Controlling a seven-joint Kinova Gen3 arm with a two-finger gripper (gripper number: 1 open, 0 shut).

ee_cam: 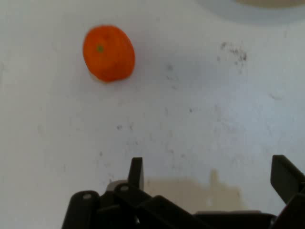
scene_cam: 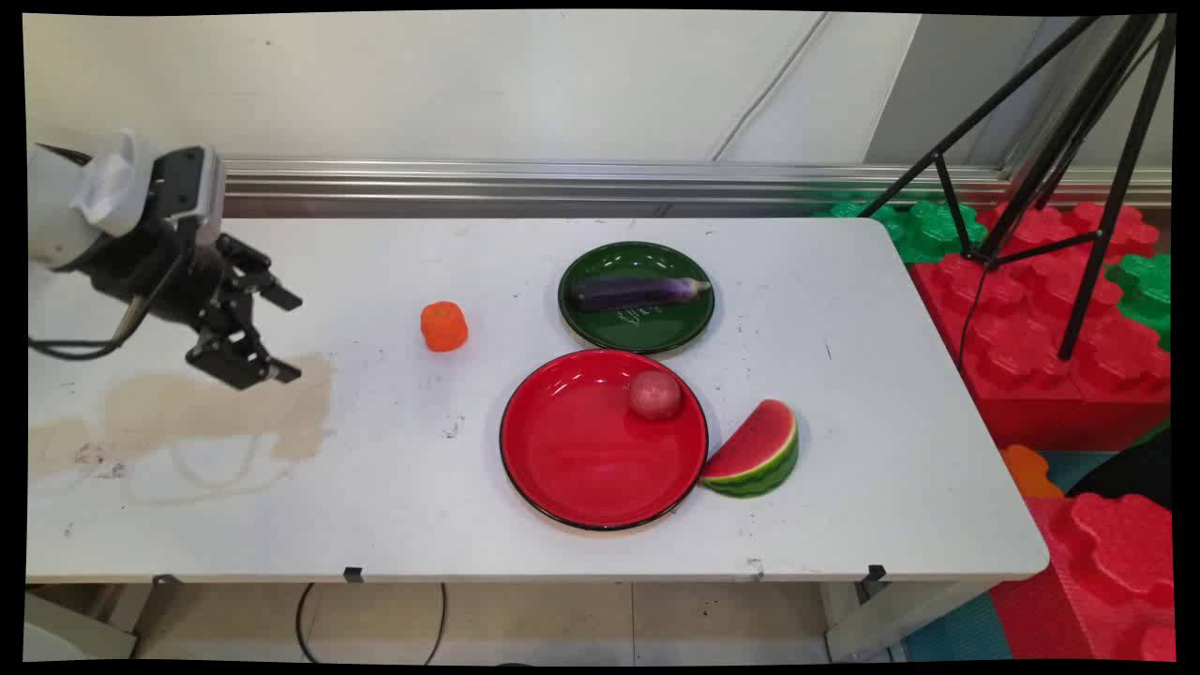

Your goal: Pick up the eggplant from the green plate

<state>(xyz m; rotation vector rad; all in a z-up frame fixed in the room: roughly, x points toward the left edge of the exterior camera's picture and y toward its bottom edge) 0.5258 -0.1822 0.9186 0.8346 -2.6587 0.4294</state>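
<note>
My gripper (scene_cam: pixel 289 337) hangs open over the left part of the white table (scene_cam: pixel 394 506), with nothing between its fingers. Its two black fingertips (ee_cam: pixel 136 171) stand wide apart in the hand view. The nearest thing is a small orange fruit (scene_cam: pixel 443 326), to the gripper's right on the bare table; in the hand view the orange fruit (ee_cam: pixel 108 53) lies ahead at upper left. Under the gripper lies the arm's tan shadow (scene_cam: pixel 216 405) on the tabletop.
A green plate (scene_cam: pixel 637 328) with a purple eggplant (scene_cam: pixel 640 292) stands at the back middle. In front of it a red plate (scene_cam: pixel 572 459) holds a reddish round fruit (scene_cam: pixel 654 395). A watermelon slice (scene_cam: pixel 756 451) leans beside the red plate's right rim. A black tripod (scene_cam: pixel 1059 169) stands right.
</note>
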